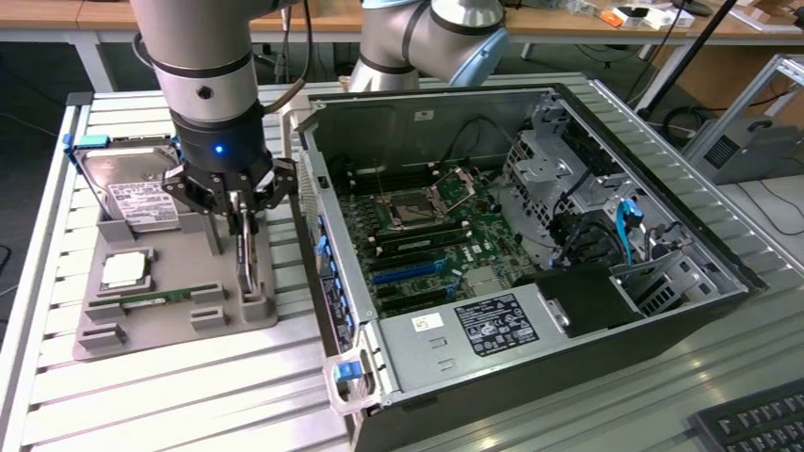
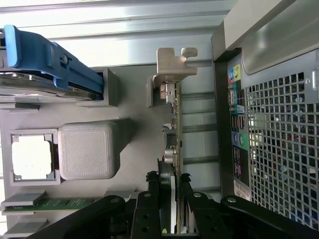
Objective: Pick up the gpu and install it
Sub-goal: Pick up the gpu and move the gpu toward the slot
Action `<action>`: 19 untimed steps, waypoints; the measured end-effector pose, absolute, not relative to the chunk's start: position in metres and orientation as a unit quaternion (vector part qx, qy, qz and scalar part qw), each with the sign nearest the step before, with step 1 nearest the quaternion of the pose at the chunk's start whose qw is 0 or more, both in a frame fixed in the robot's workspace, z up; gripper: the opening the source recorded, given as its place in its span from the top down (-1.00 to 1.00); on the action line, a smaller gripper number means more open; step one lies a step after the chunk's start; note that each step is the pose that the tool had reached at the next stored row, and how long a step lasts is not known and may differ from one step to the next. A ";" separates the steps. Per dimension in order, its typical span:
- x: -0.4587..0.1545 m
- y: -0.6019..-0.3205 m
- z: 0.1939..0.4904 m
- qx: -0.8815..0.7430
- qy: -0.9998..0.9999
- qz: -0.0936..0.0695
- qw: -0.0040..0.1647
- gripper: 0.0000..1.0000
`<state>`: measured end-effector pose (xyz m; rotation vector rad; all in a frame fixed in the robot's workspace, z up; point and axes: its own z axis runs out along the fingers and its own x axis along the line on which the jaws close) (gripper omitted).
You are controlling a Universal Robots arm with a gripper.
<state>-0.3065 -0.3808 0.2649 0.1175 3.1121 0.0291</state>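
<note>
Jaws pinch the gpu [image 2: 173, 127] on its upright board edge; you should expect a light, stiff, fragile card, so avoid squeezing components.

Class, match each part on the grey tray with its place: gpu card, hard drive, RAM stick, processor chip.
1 green gpu card with silver bracket
2 silver hard drive with white label
3 narrow green RAM stick
4 square silver processor chip

A in a blue frame
B in a long slot
C between the gripper fingers
D in a square recess

Pairs: 1-C; 2-A; 3-B; 4-D
</note>
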 end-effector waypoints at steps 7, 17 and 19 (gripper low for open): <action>-0.306 -0.381 0.267 0.038 0.999 0.009 0.014 0.47; -0.306 -0.381 0.270 0.038 0.999 0.009 0.014 0.47; -0.306 -0.381 0.271 0.038 0.999 0.010 0.014 0.47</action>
